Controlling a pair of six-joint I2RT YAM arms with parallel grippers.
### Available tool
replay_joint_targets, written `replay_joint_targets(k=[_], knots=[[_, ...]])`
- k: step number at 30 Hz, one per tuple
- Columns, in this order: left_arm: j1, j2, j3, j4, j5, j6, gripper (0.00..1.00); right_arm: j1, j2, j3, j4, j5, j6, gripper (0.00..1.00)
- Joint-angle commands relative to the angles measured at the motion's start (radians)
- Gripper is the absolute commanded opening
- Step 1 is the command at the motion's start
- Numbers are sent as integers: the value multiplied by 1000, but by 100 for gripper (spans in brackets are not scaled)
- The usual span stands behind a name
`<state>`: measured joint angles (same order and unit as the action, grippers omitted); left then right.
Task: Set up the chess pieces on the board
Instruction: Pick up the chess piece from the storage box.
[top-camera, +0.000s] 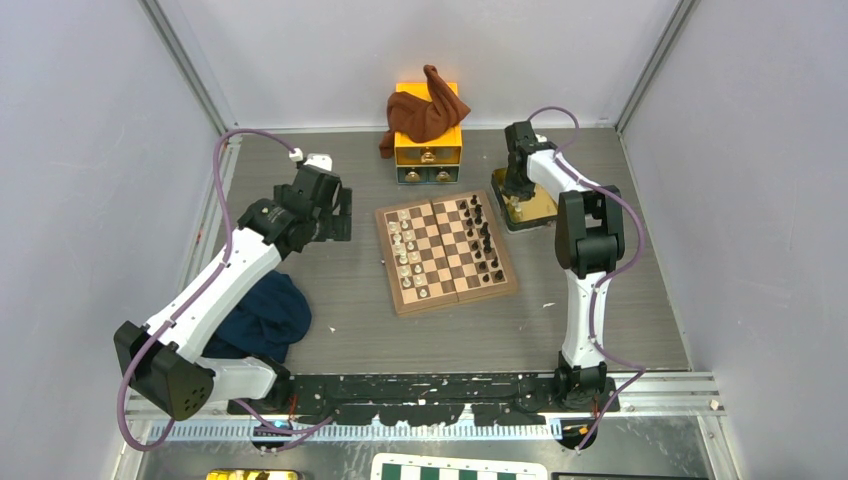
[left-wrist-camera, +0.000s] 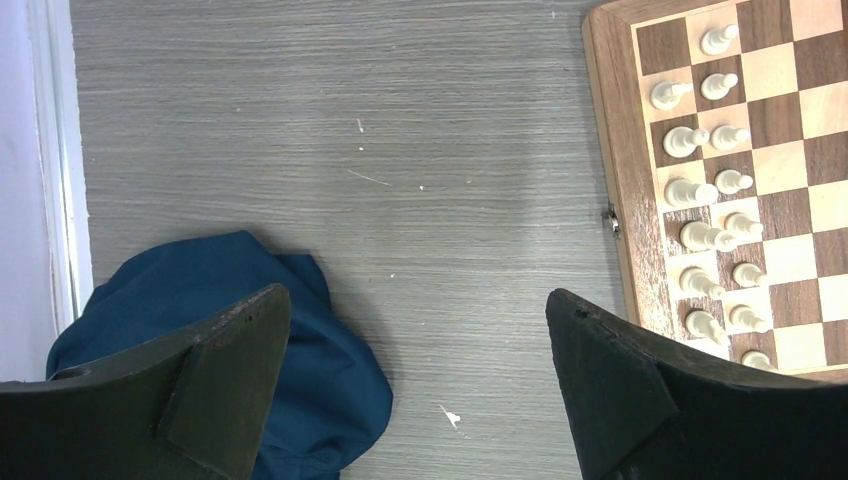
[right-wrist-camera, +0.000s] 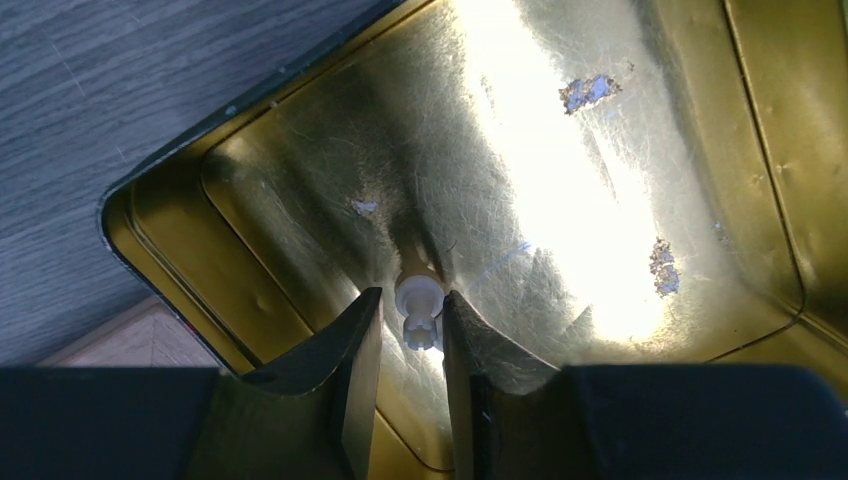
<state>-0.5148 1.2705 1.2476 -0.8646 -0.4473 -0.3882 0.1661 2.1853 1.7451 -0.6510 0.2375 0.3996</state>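
Looked like robotics lab test cell, not home. Plain pale walls (top-camera: 90, 150) boxed in grey table (top-camera: 340, 300), metal posts (top-camera: 189, 70) ran up corners. Left arm (top-camera: 235, 270) and right arm (top-camera: 585, 240) were bolted to black rail (top-camera: 440, 385) at near edge, purple cables (top-camera: 217, 185) looped off both. Odd mix on top: chessboard (top-camera: 445, 255), yellow drawer box (top-camera: 428, 150), blue cloth (top-camera: 262, 315).

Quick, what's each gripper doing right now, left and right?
Left gripper: open, holding nothing.
Right gripper: straddles a white chess piece in the gold tin; cannot tell if it is gripped.
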Motion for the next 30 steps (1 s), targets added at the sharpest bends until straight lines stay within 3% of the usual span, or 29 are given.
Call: replay_joint_targets(k=[1,10,20,26,30], knots=[[6,-15,37,39,6,2,99,-5,-57,-10,10,-3,11,34],[6,-20,30,39,10,-1,99,-5,-67,-23,19,14,8,27],[6,-19,29,36,7,2,100,-6,-44,28,8,22,-5,26],[7,-17,28,36,5,3,99,-6,-58,51,2,43,-23,14],[7,-16,26,37,5,3,99,-5,-71,76,-13,53,-30,11]])
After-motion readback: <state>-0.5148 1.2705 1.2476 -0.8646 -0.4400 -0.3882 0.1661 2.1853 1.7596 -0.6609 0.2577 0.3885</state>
